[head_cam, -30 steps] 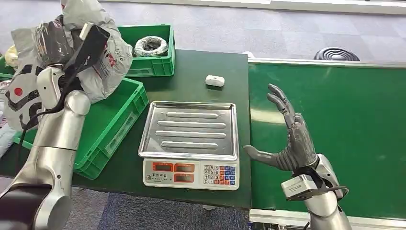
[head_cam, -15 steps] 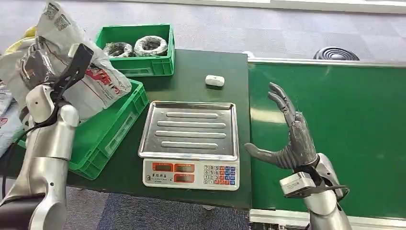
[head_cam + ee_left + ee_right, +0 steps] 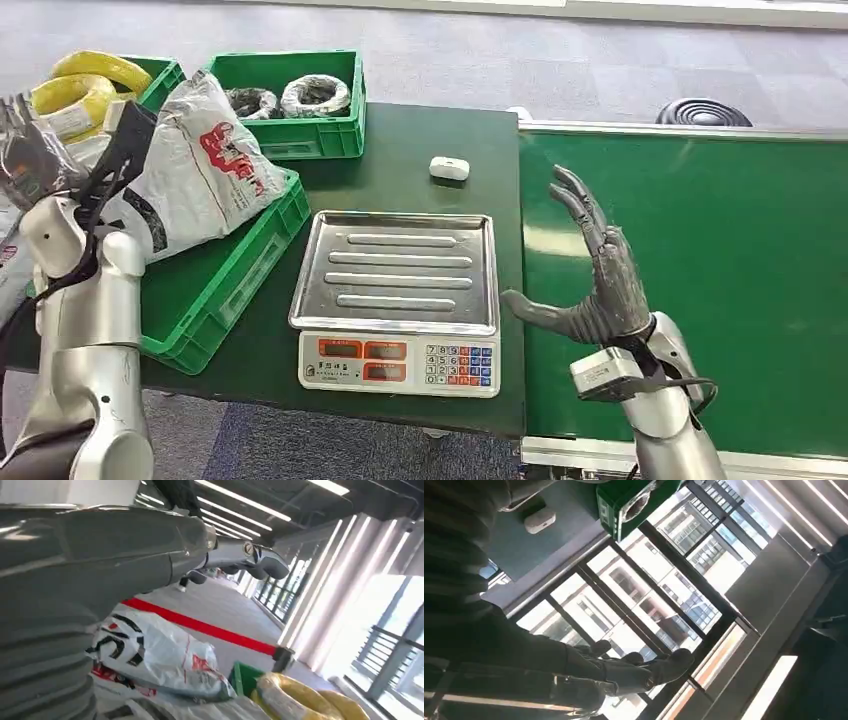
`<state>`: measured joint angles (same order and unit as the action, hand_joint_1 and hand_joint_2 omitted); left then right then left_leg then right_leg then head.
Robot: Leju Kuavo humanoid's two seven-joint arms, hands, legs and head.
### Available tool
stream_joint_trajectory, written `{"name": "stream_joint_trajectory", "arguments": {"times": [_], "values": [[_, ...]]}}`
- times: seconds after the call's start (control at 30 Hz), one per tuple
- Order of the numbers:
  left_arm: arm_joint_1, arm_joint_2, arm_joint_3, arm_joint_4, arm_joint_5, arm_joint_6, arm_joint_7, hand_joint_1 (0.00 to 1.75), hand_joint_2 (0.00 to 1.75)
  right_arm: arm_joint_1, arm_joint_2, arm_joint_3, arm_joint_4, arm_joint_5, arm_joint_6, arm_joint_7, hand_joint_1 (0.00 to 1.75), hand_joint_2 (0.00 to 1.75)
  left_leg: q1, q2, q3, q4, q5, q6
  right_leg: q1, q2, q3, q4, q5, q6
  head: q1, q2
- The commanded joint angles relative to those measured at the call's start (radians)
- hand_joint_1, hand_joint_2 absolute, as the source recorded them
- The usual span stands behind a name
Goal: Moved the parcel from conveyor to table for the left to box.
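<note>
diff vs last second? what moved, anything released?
The left robot hand swung outward to the robot's left, and the grey plastic parcel bag with red print came down into the near green plastic crate; whether the hand has let go is unclear. The move uncovered yellow coils behind. The right robot hand stayed open over the green conveyor belt; the steel-topped scale is unmoved.

Scale [image 3: 396,300] sits mid-counter [image 3: 430,130], steel tray on top, keypad and displays at the near edge. Small white case [image 3: 449,168] lies on the counter beyond the scale, apart from it. Far green crate [image 3: 300,140] at the counter's back holds dark wrapped coils [image 3: 315,96]. Another crate at far left holds yellow coils [image 3: 85,85]. Black round ribbed object [image 3: 703,112] on the grey floor [image 3: 500,50] beyond the belt. Left wrist view: red barrier belt [image 3: 200,625], tall windows.
</note>
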<state>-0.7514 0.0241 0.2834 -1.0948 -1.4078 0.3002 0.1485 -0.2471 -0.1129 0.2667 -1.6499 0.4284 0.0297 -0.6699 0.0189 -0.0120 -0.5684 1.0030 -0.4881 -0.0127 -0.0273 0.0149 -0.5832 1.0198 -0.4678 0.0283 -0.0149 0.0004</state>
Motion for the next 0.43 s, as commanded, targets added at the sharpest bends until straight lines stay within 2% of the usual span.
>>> {"name": "stream_joint_trajectory", "arguments": {"times": [0.03, 0.07, 0.13, 0.27, 0.3, 0.37, 0.43], "values": [[0.032, -0.052, 0.031, -0.068, 0.388, 0.028, -0.249, 0.00, 1.75, 0.052, 0.011, -0.014, 0.001, 0.007, -0.013, 0.000, 0.00, 1.75, 0.000, 0.000, 0.001, -0.002, 0.001, 0.001, 0.001, -0.002, 0.002, -0.002, 0.000, -0.002, 0.000, 0.000], [0.071, -0.064, 0.023, -0.137, 0.580, 0.046, -0.381, 0.00, 1.75, 0.071, 0.009, -0.020, -0.015, 0.007, -0.016, 0.002, 0.00, 1.75, 0.000, 0.001, 0.001, -0.002, 0.001, 0.001, 0.001, -0.002, 0.002, -0.003, 0.001, -0.003, 0.000, 0.000], [0.203, -0.078, -0.018, -0.333, 0.902, -0.014, -0.547, 0.00, 1.75, 0.105, 0.005, -0.031, -0.034, 0.004, -0.022, 0.007, 0.00, 1.75, 0.000, 0.001, 0.002, -0.003, 0.000, 0.001, 0.001, -0.002, 0.002, -0.003, 0.000, -0.003, 0.000, 0.000], [0.244, -0.081, -0.031, -0.387, 0.912, -0.010, -0.533, 0.00, 1.75, 0.111, 0.004, -0.034, -0.033, 0.004, -0.023, 0.007, 0.00, 1.75, 0.000, 0.002, 0.002, -0.002, -0.002, 0.001, 0.001, 0.000, 0.001, -0.002, 0.000, -0.002, 0.000, 0.000], [0.244, -0.076, -0.035, -0.390, 0.990, -0.043, -0.556, 0.00, 1.75, 0.108, 0.005, -0.035, -0.031, 0.003, -0.025, 0.009, 0.00, 1.75, 0.000, 0.003, 0.003, -0.003, -0.002, 0.001, 0.001, 0.000, 0.002, -0.003, 0.000, -0.003, 0.000, 0.000], [0.376, -0.046, -0.048, -0.525, 1.339, -0.221, -0.702, 0.00, 1.75, 0.119, -0.011, -0.052, -0.021, -0.035, -0.028, 0.062, 0.00, 1.75, 0.000, 0.003, 0.003, -0.005, 0.000, 0.001, 0.001, -0.001, 0.002, -0.004, 0.001, -0.004, 0.000, 0.000], [0.579, -0.024, -0.058, -0.693, 1.459, -0.321, -0.740, 0.00, 1.75, 0.166, -0.026, -0.096, 0.008, -0.230, 0.097, 0.141, 0.00, 1.75, 0.000, 0.004, 0.006, -0.008, 0.001, 0.001, 0.001, 0.001, 0.003, -0.008, 0.002, -0.005, 0.000, 0.000]]}}
